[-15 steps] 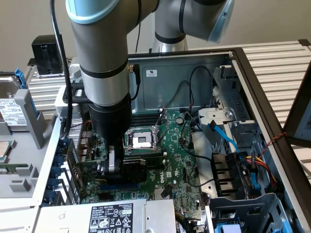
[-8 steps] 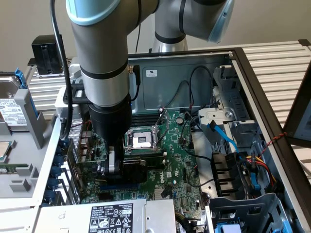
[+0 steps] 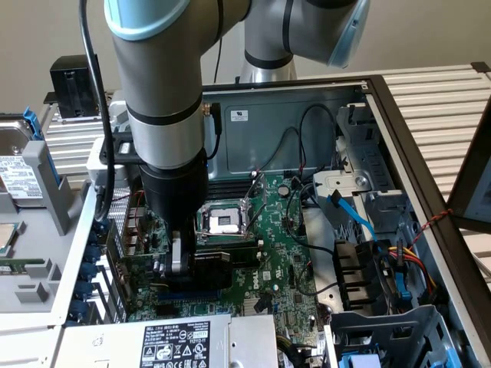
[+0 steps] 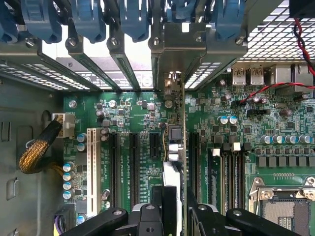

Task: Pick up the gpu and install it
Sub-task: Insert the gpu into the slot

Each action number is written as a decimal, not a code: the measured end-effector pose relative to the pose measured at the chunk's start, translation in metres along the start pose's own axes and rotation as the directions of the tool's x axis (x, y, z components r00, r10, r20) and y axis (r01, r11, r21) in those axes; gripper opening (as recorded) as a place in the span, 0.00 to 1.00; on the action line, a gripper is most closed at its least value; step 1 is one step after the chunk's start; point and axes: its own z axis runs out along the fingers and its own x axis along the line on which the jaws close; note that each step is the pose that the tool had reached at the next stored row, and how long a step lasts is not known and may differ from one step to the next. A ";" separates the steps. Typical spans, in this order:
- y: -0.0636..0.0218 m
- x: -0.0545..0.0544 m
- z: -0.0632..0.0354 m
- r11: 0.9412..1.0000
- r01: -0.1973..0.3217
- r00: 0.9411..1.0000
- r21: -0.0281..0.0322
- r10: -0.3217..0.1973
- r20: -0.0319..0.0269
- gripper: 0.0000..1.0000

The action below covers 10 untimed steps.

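Observation:
The gpu (image 3: 213,268) shows its black shroud low over the large green motherboard (image 3: 280,245) inside the open computer case. My gripper (image 3: 178,258) reaches straight down and is shut on the card's end. In the wrist view the gpu (image 4: 176,135) appears edge-on as a thin upright board running from between my fingertips toward the case's rear wall. Its silver bracket (image 4: 172,56) stands against the rear slot opening. The card sits in line with a black expansion slot on the motherboard (image 4: 128,110). My gripper (image 4: 174,209) clamps it from both sides.
The CPU socket (image 3: 222,222) lies just beyond the card. Blue slot latches (image 4: 88,19) line the rear wall. A white slot (image 4: 91,162) and a braided cable (image 4: 37,152) sit to one side. The power supply (image 3: 176,341) is in front, with drive cages and cables (image 3: 383,261) on the exterior view's right.

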 end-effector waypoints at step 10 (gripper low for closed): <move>-0.0002 0.002 0.0001 1.000 0.000 1.000 -0.005 0.000 0.000 0.28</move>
